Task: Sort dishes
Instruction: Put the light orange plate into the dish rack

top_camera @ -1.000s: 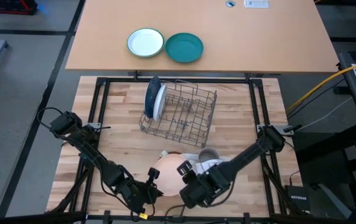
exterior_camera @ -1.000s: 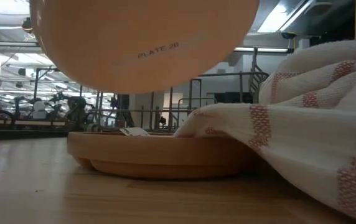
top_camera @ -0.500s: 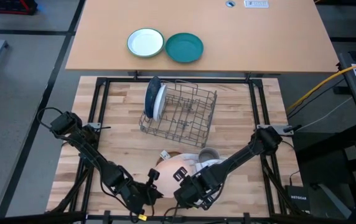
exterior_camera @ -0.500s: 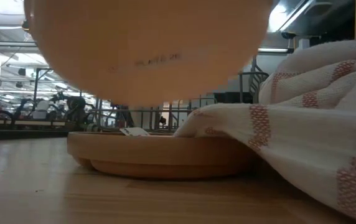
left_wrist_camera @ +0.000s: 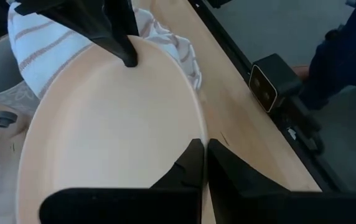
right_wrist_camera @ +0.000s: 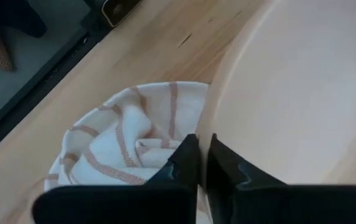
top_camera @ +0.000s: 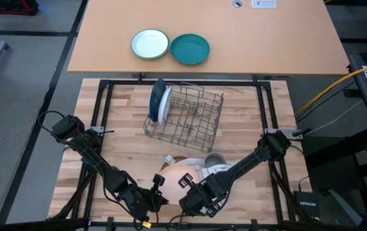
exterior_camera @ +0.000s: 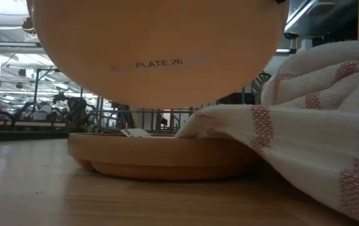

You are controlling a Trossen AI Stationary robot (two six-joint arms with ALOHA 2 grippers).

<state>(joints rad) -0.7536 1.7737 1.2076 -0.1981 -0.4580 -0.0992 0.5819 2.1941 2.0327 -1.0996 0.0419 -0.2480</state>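
A tan plate hangs tilted over the table's near edge, and its underside fills the low view. My left gripper is shut on its left rim. My right gripper is shut on its right rim. Under it a second tan dish lies flat on the table. A blue plate and a white plate stand on edge in the wire rack. My left gripper pinches the tan plate's rim between its two fingers, coming from the table's left. The plate is lifted clear and tilted. My right gripper pinches the opposite rim between its two fingers, coming from the right. One fingertip lies on the plate's upper face.
A white towel with red stripes lies bunched just right of the plate, and in the right wrist view the towel sits under the rim. A grey mug stands beside it. A green-rimmed white bowl and a teal plate sit on the far table.
My right gripper has come down and shut on the tan plate's right rim. The plate has sunk a little and turned, so the label on its underside now reads level.
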